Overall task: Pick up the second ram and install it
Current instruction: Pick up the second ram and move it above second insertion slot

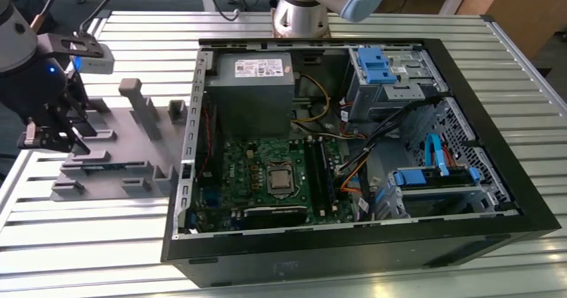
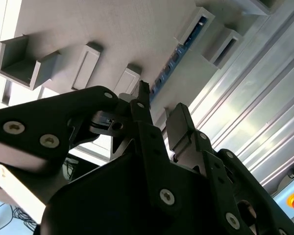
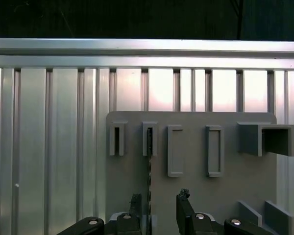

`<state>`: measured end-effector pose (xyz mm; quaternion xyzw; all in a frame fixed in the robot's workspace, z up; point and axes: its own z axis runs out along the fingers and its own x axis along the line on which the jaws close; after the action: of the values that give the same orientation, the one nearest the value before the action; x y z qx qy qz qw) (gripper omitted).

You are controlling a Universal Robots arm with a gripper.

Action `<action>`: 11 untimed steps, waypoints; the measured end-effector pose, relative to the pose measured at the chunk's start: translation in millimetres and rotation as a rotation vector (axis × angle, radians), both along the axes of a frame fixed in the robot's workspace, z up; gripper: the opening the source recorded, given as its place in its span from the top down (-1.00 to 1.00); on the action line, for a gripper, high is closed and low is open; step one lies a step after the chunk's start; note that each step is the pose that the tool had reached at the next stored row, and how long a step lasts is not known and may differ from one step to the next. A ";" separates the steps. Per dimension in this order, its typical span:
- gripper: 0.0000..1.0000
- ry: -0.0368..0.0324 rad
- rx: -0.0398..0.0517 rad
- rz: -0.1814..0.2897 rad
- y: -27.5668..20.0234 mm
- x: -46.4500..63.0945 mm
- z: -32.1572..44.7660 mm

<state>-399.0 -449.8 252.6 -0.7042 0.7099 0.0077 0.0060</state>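
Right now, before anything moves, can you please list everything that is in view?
second ram: one, dark, on edge in a slot of the fixture plate
fixture plate: one, gray with raised blocks, on the table at the exterior view's left
computer case: one, black, open, beside the plate
motherboard: one, green, inside the case
power supply: one, gray, inside the case
table: one, silver slatted metal, under everything
gripper: one, black, open, above the second ram

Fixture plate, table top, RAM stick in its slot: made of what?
Fixture plate: matte gray plastic, possibly printed; flat, dull, faintly grainy face. Table top: ribbed bright metal, probably extruded aluminium; glossy reflections. RAM stick: edge-on, dark, seemingly circuit board.
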 end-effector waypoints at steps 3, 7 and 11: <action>0.17 0.0000 -0.0001 0.000 0.0 0.0 -2.6; 0.17 -0.0021 -0.0047 0.001 0.0 0.1 -4.7; 0.17 -0.0083 -0.0081 0.001 -0.1 0.1 -7.7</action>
<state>-398.9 -449.9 244.9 -0.7045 0.7097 0.0019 0.0061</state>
